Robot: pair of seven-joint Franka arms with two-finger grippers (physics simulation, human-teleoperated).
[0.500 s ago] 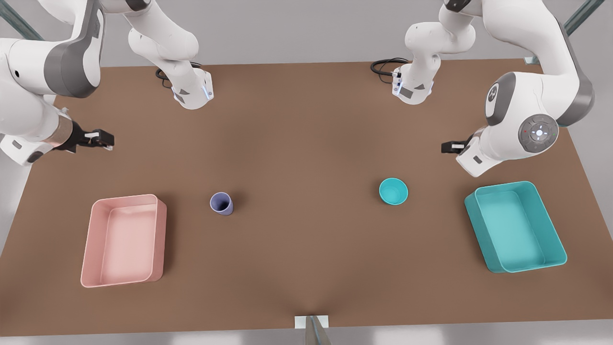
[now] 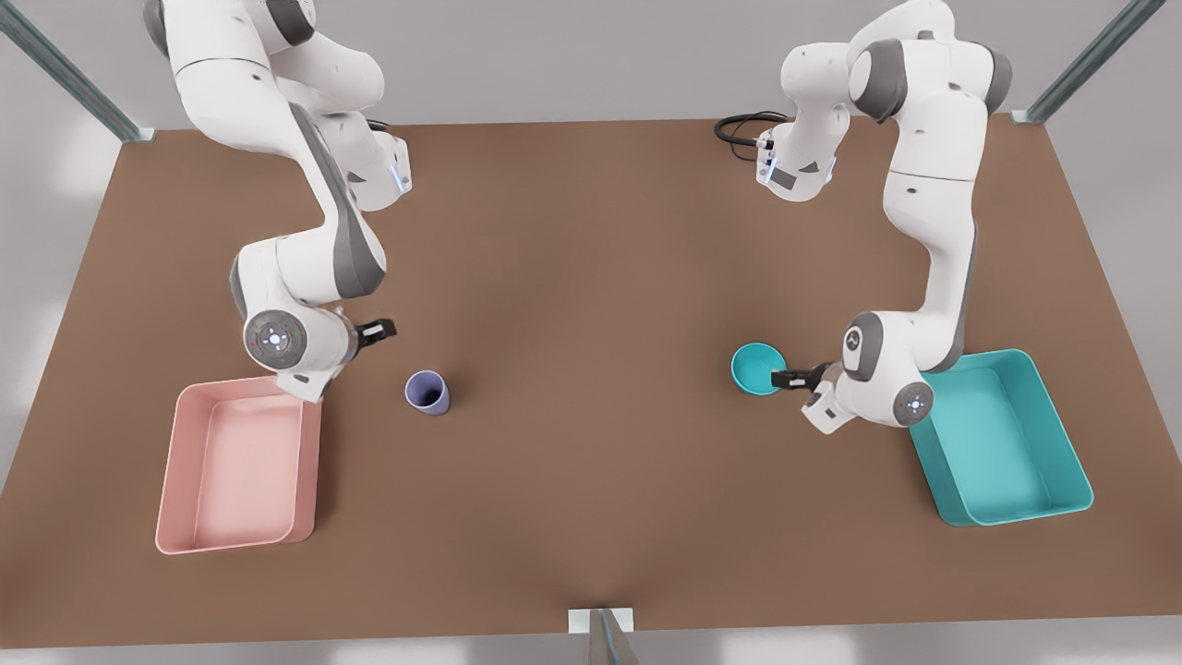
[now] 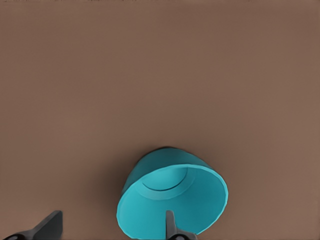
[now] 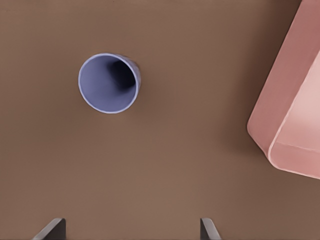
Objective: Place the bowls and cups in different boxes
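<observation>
Resting on brown table, grey walls, left gripper open astride bowl rim, right gripper open nr cup.

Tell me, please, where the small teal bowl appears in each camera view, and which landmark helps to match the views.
Front view: the teal bowl stands on the brown table, right of centre, with the left pincer at its rim.
Left wrist view: it is low in the picture, one finger over its rim.
Right wrist view: not in it; there are the purple cup and the pink box.
Shared landmark: the table.
</observation>
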